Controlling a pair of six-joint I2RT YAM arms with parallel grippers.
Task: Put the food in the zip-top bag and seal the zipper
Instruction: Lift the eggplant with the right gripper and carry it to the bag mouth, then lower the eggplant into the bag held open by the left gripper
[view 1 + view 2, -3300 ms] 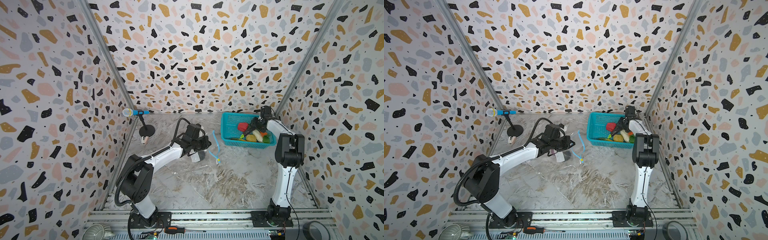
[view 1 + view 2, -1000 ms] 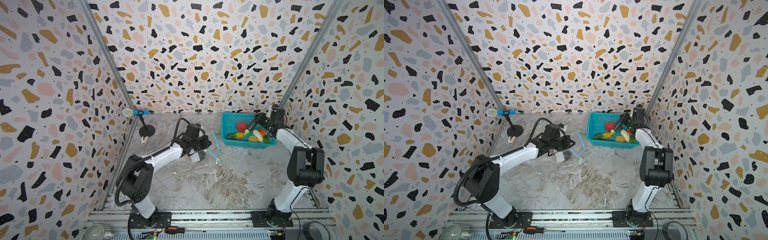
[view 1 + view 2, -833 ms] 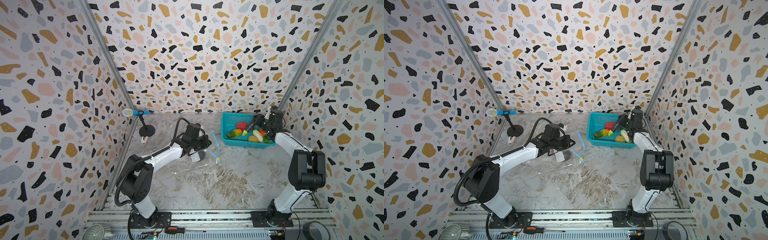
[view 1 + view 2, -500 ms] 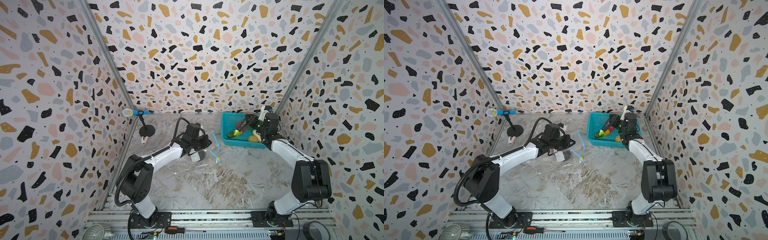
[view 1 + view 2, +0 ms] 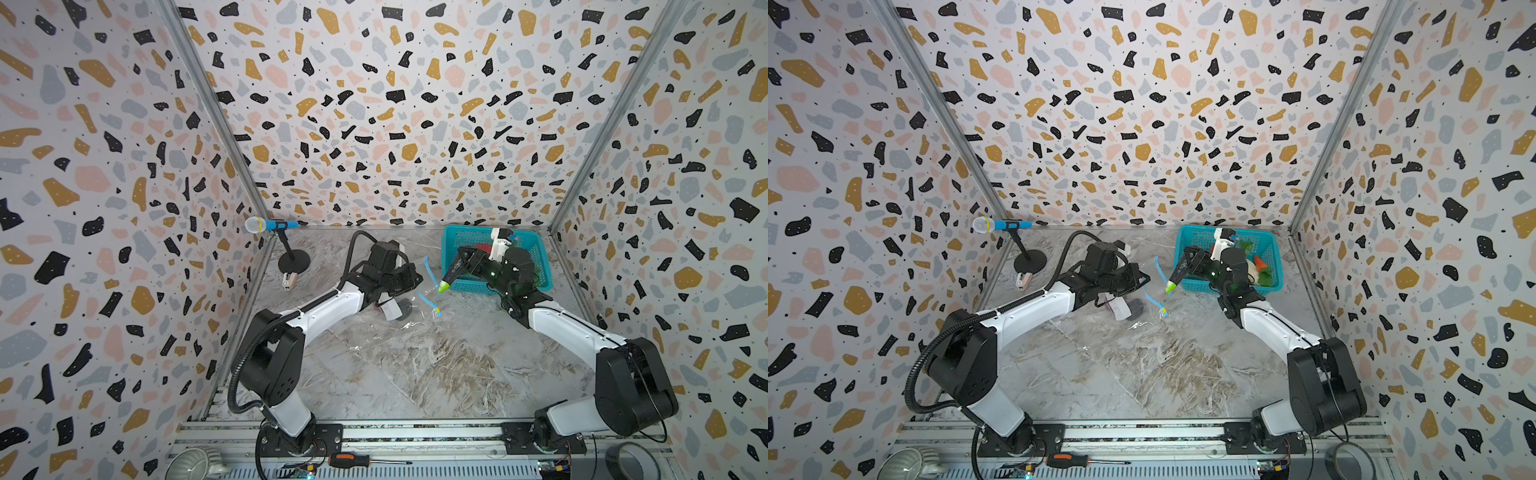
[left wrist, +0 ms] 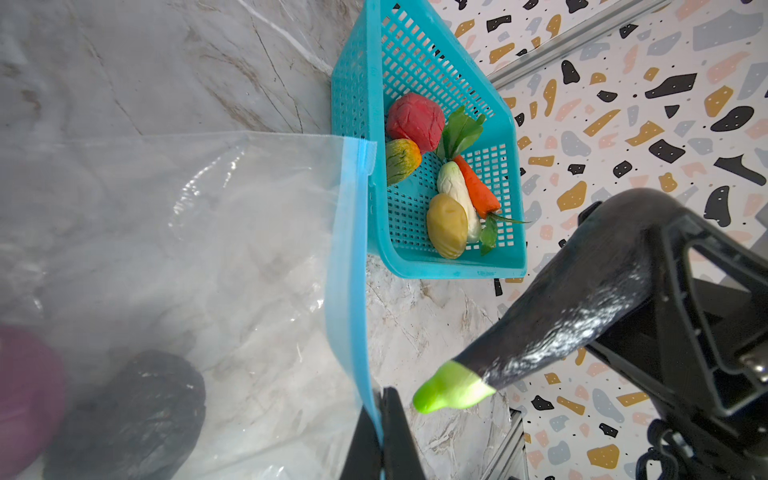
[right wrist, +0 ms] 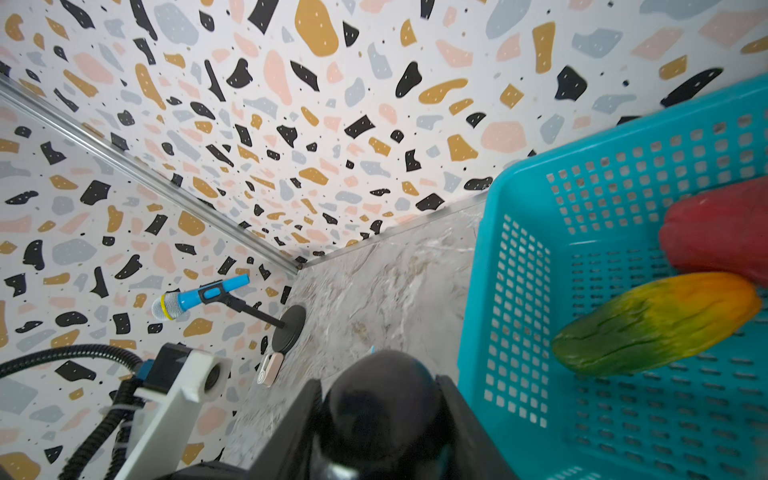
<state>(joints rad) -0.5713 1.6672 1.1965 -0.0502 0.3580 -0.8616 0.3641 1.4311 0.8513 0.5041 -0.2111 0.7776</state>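
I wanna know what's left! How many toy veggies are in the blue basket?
6, all in the basket: red piece next to green-orange piece, leafy greens beside the red, carrot along white piece, yellow piece against the white. More may hide underneath.

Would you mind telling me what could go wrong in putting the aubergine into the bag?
The left gripper pinches the zipper at one spot, so the mouth of the zip-top bag may gape too little and the green tip of the aubergine may catch the strip. A push there might tug it from the fingers. The right gripper holds the aubergine by its thick end, so it could pivot or slip.
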